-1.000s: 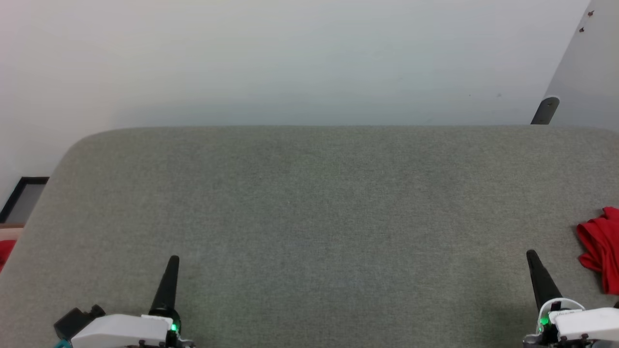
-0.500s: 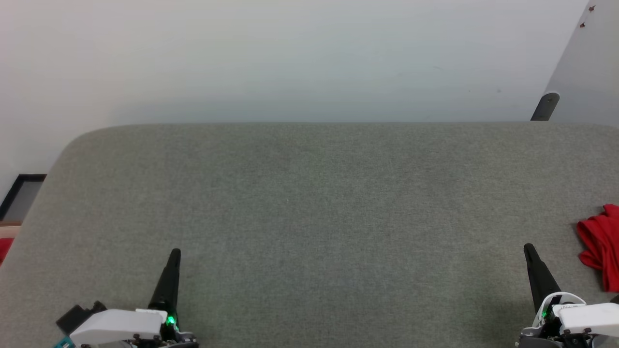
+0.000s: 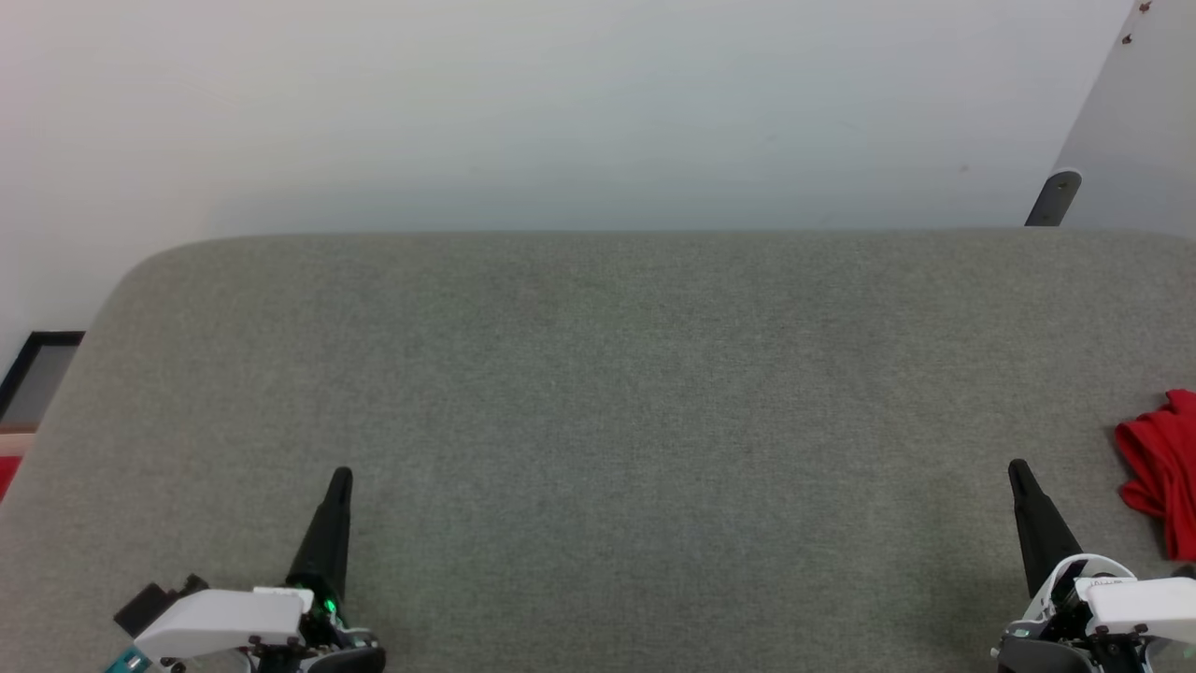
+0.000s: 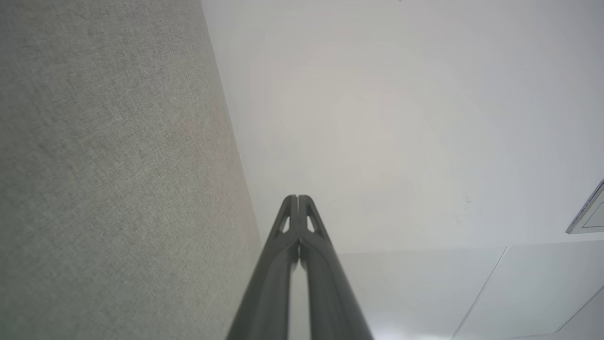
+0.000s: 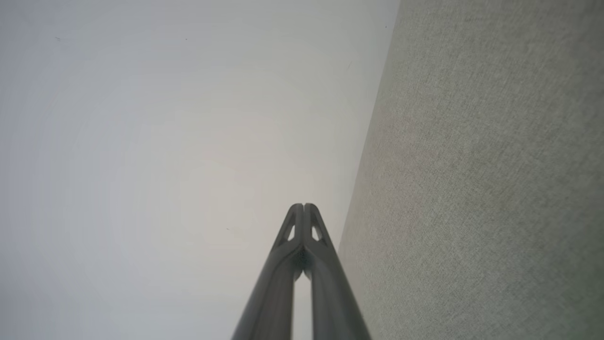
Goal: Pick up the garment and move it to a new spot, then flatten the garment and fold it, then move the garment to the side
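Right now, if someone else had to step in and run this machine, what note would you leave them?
Hands: the left hand is shut and empty, low at the near left of the grey padded surface. The right hand is shut and empty, at the near right.
Things: the garment lies red and crumpled at the surface's right edge, untouched and partly cut off by the picture.
Done: nothing.
Left: pick it up, move it, flatten, fold, set aside.

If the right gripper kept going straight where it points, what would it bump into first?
Probably the white wall, though depth is hard to judge. The right gripper points over the grey table toward it, nothing between. The red shirt lies off to its right.
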